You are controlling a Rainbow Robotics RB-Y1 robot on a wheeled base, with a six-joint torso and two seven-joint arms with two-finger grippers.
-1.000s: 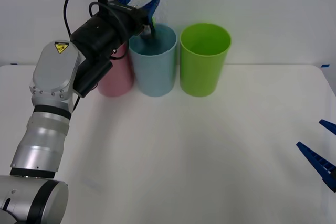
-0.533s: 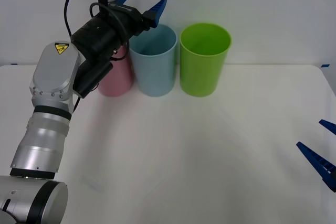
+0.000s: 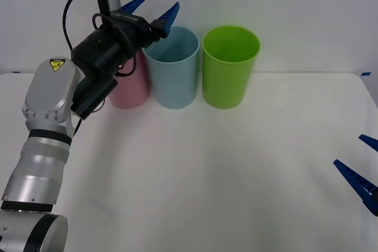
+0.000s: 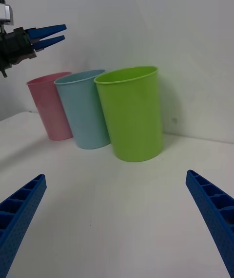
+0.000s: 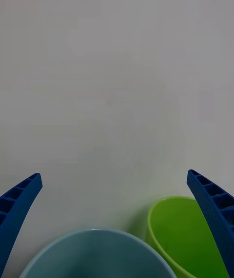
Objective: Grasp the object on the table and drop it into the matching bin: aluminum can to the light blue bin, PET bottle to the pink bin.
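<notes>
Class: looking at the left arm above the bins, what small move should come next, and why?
Probably draw the left gripper back from the light blue bin toward the table: its fingers are open and empty, so the drop looks done.

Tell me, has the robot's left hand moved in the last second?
Yes. The left hand, fingers open, has drawn back to the robot's left, away from the light blue bin, toward the pink bin.

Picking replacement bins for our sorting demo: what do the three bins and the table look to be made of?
The pink bin, light blue bin and lime green bin look like thin moulded plastic: uniform colour, soft sheen, slightly translucent rims. The table looks like matte white laminate, though the material is uncertain.
</notes>
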